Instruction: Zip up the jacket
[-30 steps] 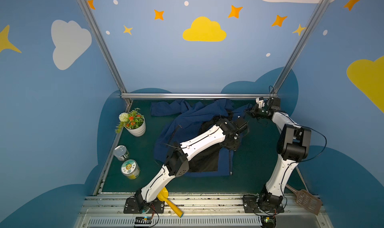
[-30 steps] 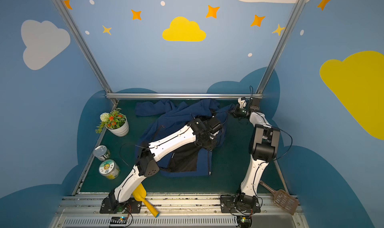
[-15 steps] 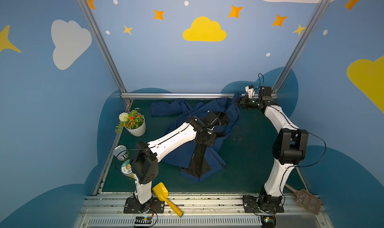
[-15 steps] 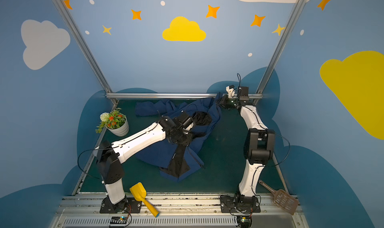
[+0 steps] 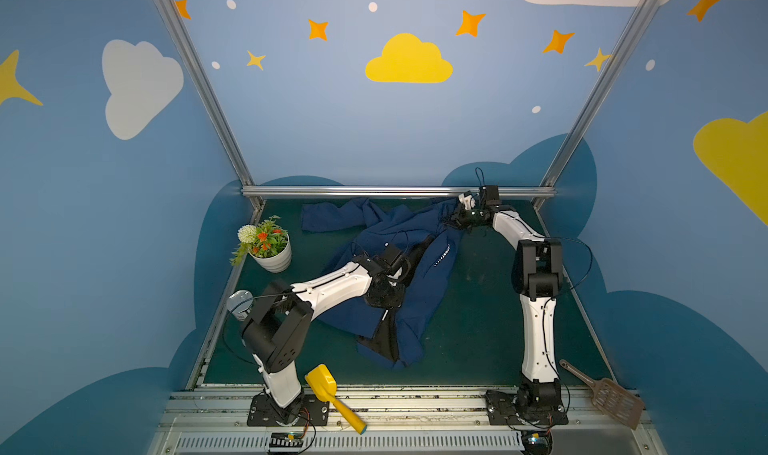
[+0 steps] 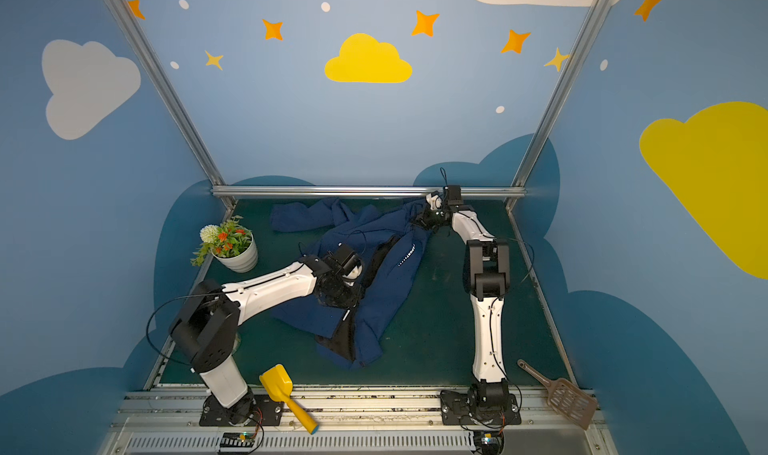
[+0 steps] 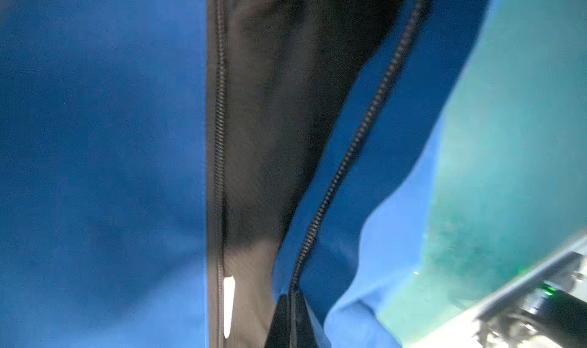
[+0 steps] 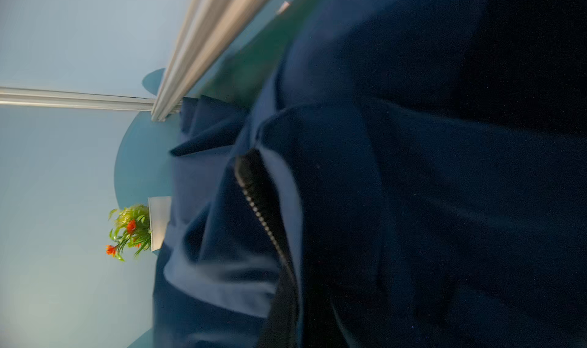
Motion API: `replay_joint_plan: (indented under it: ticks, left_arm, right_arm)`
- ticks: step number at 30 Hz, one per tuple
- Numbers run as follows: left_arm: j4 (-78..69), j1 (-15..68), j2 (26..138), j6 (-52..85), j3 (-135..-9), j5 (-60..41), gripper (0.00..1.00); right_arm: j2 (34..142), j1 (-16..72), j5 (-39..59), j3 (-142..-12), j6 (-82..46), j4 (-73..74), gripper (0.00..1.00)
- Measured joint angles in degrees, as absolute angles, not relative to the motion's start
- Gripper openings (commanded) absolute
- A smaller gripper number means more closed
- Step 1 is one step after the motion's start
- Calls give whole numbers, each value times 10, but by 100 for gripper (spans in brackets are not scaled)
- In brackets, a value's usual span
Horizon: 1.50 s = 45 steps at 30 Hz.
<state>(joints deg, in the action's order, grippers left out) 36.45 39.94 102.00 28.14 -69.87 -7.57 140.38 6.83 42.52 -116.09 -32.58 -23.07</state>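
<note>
Soft even light; motion-blurred wrist views.

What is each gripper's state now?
Left gripper: closed, holding the jacket at its zipper.
Right gripper: closed, holding the jacket too.

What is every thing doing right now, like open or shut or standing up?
jacket, unzipped, crumpled, black lining showing.
left gripper, shut on the jacket's zipper edge.
right gripper, shut on the jacket's far end.
flower pot, upright.
yellow scoop, lying down.
brown spatula, lying down.
</note>
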Motion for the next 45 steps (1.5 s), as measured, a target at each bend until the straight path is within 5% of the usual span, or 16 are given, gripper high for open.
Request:
replay_joint_plan:
  ticks: [4,11,18,29,38,39,40,42,45]
  left_arm:
    - [377,396,1051,265,-709,-47,3]
    - [468,399,1050,236,-766,73,3]
    - [538,430,1027,229,-810,158,3]
    - [651,445,1020,229,-910,207,3]
    - [580,487,1100,218,-845,208,3]
    - [575,496,1111,218,-846,207,3]
    - [570,504,1122,216,-846,206,3]
    - [566,519,1134,214,-848,204,19]
    - [582,526,1137,208,-852,197,55]
  right_arm:
    - [1395,66,426,-1141,-324,-222,0]
    - [1243,48,434,-888,-382,12,0]
    - [1161,39,430,-806,-436,219,0]
    - [1195,23,433,-760,-549,416,0]
    - [1321,14,447,-760,-616,470,0]
    - [1325,11,448,-759,-615,460,1]
    - [1326,8,449,-758,-612,447,12]
    - [1317,4,448,-758,-596,415,36]
    - [1277,-2,437,-758,-553,344,47]
